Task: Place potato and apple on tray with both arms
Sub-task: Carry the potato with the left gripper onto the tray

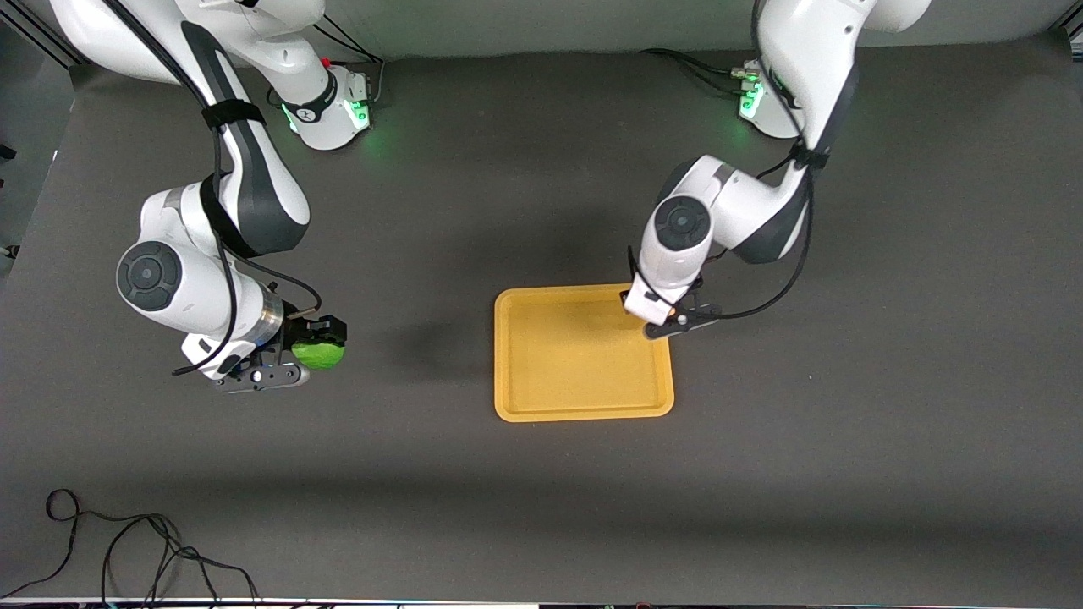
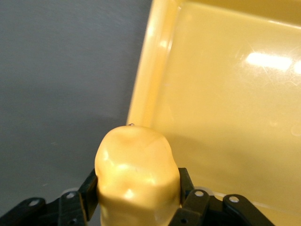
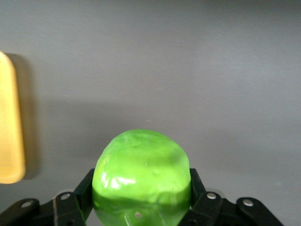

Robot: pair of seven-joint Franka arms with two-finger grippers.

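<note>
Black cable loops (image 1: 127,550) lie on the dark table (image 1: 541,507), nearest the front camera, toward my right arm's end. The orange-yellow tray (image 1: 584,397) sits flat mid-table. My left gripper (image 1: 668,317) is over the tray's corner toward my left arm's base, fingers (image 2: 186,188) clamped on the yellow-tan potato (image 2: 136,179); the left wrist view shows the potato over the tray's rim edge, table on one side, tray floor on the other. My right gripper (image 1: 317,342) is over bare table, well apart from the tray toward my right arm's end, fingers (image 3: 84,193) clamped on the green apple (image 1: 320,355). Both fruits are held, neither on the tray.
</note>
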